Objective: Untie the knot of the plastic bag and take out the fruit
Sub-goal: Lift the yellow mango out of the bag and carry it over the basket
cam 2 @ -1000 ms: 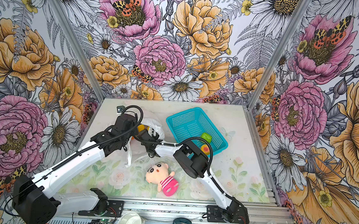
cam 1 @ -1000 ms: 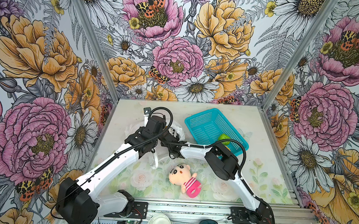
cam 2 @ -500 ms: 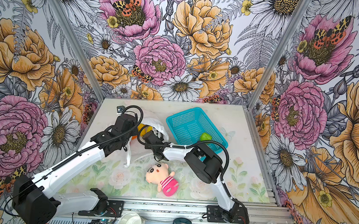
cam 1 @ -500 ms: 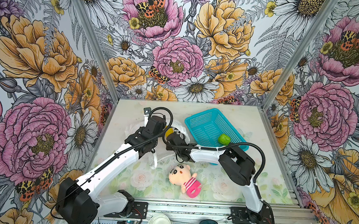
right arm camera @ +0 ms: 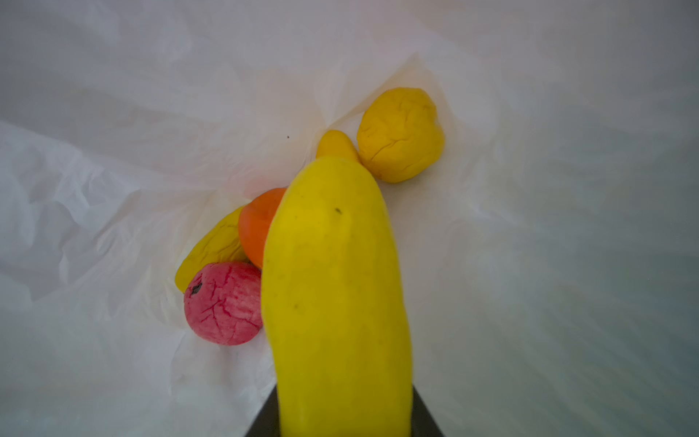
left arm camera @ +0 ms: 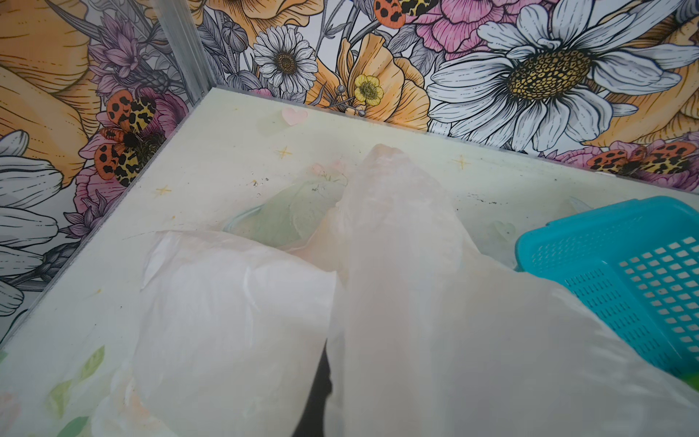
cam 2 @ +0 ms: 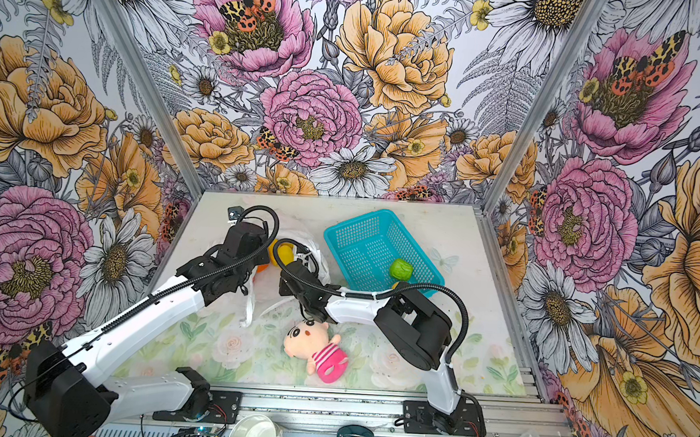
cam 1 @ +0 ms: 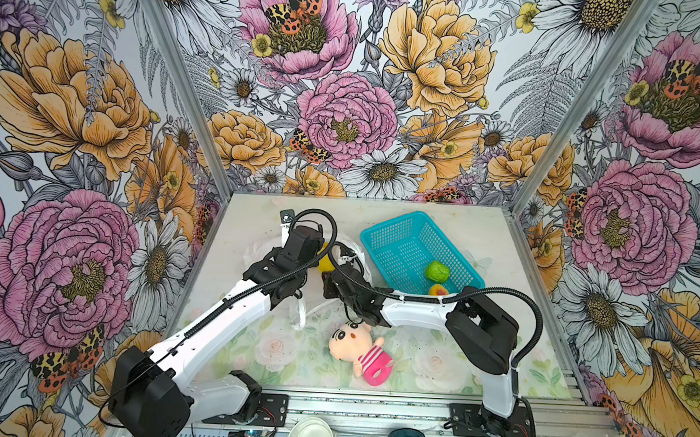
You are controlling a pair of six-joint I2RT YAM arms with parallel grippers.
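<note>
The plastic bag lies crumpled at the back left, its handle loops hanging forward; no knot is in view. My left gripper is shut on a fold of the bag and holds it up. My right gripper reaches into the bag and is shut on a long yellow fruit, which also shows in a top view. Deeper inside lie a pink-red fruit, an orange one and a round yellow one. A green fruit and a blushed yellow one sit in the basket.
The teal basket stands at the back right, next to the bag. A plush doll in a pink-striped top lies near the front, just below my right forearm. A white cup sits on the front rail.
My right arm's elbow has swung to the right while its gripper stayed at the bag's mouth and closed on the long yellow fruit. The left arm has held still.
</note>
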